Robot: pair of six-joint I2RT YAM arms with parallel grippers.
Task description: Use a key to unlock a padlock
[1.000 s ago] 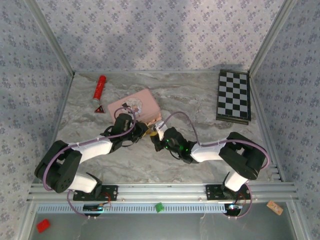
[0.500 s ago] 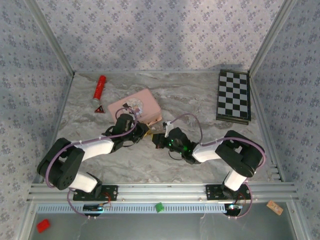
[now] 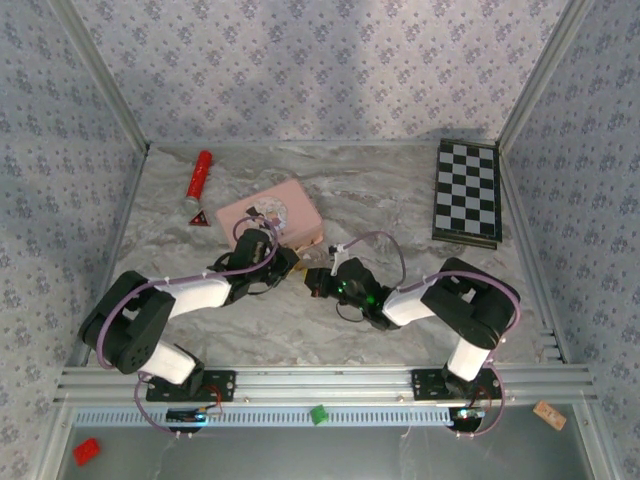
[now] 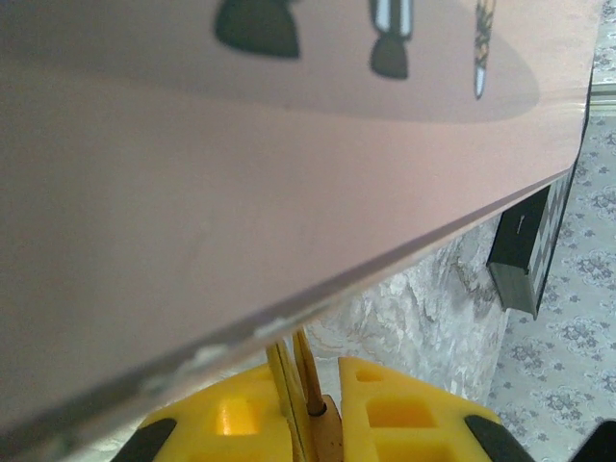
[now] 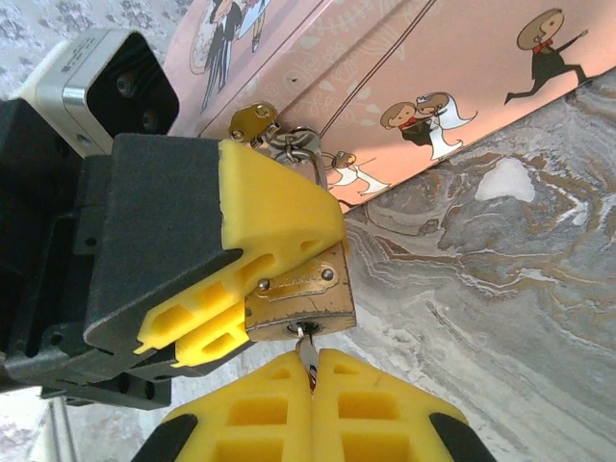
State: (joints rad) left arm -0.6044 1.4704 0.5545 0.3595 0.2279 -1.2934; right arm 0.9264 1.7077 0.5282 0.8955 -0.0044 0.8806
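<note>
Left gripper (image 4: 316,409): pinched tight on padlock (image 5: 300,289).
Right gripper (image 5: 310,375): pinched on key (image 5: 306,346), seated under padlock.
Advice: turn key squarely; no sideways prying.

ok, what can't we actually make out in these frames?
- Right wrist: the key has its head hidden between the fingers of the right gripper; only the blade shows at the padlock keyway.
- Right wrist: the left gripper covers the foot of the shackle, so locked or released cannot be told.
- Top external: padlock and key too small, tucked where both grippers meet.
- Left wrist: padlock cut by the bottom edge; pink tin close and blurred.
</note>
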